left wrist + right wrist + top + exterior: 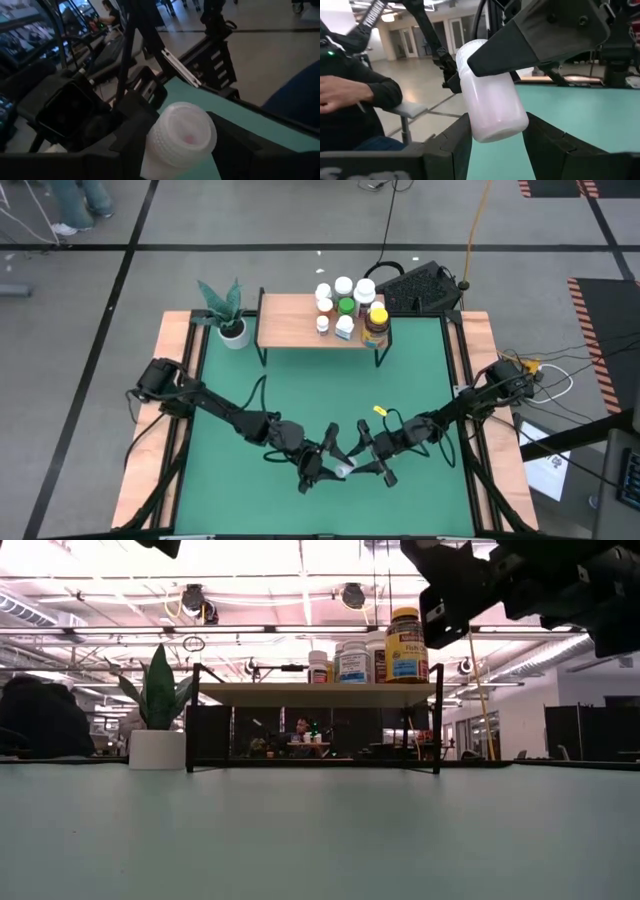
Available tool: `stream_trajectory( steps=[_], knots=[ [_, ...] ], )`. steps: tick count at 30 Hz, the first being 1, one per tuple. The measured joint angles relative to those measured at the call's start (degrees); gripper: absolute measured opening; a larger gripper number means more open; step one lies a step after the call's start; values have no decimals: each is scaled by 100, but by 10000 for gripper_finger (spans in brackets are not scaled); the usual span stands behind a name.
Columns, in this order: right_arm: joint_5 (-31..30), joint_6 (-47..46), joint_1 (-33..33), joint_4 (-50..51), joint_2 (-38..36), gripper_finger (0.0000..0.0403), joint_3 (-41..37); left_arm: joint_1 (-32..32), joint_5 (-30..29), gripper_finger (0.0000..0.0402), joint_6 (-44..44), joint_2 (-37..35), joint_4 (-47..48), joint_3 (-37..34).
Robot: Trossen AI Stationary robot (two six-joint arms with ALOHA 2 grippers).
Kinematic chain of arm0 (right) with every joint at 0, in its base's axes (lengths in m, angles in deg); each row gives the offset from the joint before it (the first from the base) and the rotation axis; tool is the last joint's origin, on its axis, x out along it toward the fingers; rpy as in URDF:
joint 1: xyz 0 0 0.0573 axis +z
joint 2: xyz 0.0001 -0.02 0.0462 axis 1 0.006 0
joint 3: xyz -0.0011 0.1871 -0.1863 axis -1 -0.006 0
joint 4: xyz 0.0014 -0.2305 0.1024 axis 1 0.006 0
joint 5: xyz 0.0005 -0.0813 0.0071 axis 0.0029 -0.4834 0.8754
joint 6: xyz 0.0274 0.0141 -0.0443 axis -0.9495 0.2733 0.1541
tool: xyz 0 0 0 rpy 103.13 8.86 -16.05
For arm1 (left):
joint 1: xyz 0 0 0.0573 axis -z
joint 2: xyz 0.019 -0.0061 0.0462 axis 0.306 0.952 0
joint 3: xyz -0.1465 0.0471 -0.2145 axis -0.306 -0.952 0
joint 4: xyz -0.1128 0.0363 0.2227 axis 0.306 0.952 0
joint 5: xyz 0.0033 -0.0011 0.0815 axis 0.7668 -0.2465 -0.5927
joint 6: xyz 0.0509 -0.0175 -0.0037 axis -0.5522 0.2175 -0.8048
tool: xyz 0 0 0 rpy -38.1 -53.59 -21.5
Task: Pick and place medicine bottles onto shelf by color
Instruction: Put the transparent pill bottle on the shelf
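A small white medicine bottle (343, 471) hangs above the table's near middle, between my two grippers. My left gripper (325, 465) reaches it from the left and is shut on its cap end. My right gripper (362, 455) reaches it from the right and is shut on its base end. The shelf (300, 322) stands on black legs at the far side. At its right end stand several bottles: white ones, a green one (346, 306) and an amber one with a yellow cap (376, 322). In the low view my right arm shows only as dark shapes at the top right. My left gripper has the bottle's ribbed white cap (182, 132) between its two fingers (132, 135), with the cap's top facing the wrist. In the right wrist view one left finger (540, 35) lies against the bottle's upper part. The bottle is clear of the table. My right gripper pinches the bottle's base end (497, 125) between its two fingers (452, 145), coming about level from the table's right side. The bottle slants up and away from the fingers, lifted clear of the green table.
A potted plant (228, 315) stands beside the shelf's left end. A small yellow tag hangs on my right arm's cable. A black device (420, 285) sits behind the shelf. A person's sleeve and hand (350, 95) show beyond the table.
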State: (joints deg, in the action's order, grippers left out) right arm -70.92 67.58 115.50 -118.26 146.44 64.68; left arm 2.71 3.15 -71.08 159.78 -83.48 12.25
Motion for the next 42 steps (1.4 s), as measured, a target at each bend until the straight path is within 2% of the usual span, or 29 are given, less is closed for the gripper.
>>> stream_trajectory(
  steps=[11, 15, 18, 23, 27, 34, 38, 42],
  knots=[
    [65, 114, 32, 2, -4, 158, 5, 24, -181, 186, 308, -4, -157, 0],
    [-69, 191, 57, 199, -4, 183, 2, -27, -304, 157, 675, -11, -122, -2],
    [-356, 419, 69, 290, -9, 205, 2, -100, -470, 135, 988, -13, 7, -5],
    [-1182, 355, 94, 426, -9, 229, -154, -239, -928, 137, 1595, -197, 563, -9],
    [-1870, -127, 92, 487, -9, 229, -414, -317, -1435, 147, 1896, -460, 1121, -9],
    [-2859, -1371, 72, 491, -9, 218, -950, -531, -2637, 136, 2327, -1122, 2422, -11],
    [-3063, -1846, -2, 484, -9, 215, -1032, -885, -3254, 147, 2455, -1546, 3108, -9],
    [-3046, -1841, -14, 483, -9, 215, -1014, -1481, -3288, 143, 2559, -1872, 3389, -10]
  ],
)
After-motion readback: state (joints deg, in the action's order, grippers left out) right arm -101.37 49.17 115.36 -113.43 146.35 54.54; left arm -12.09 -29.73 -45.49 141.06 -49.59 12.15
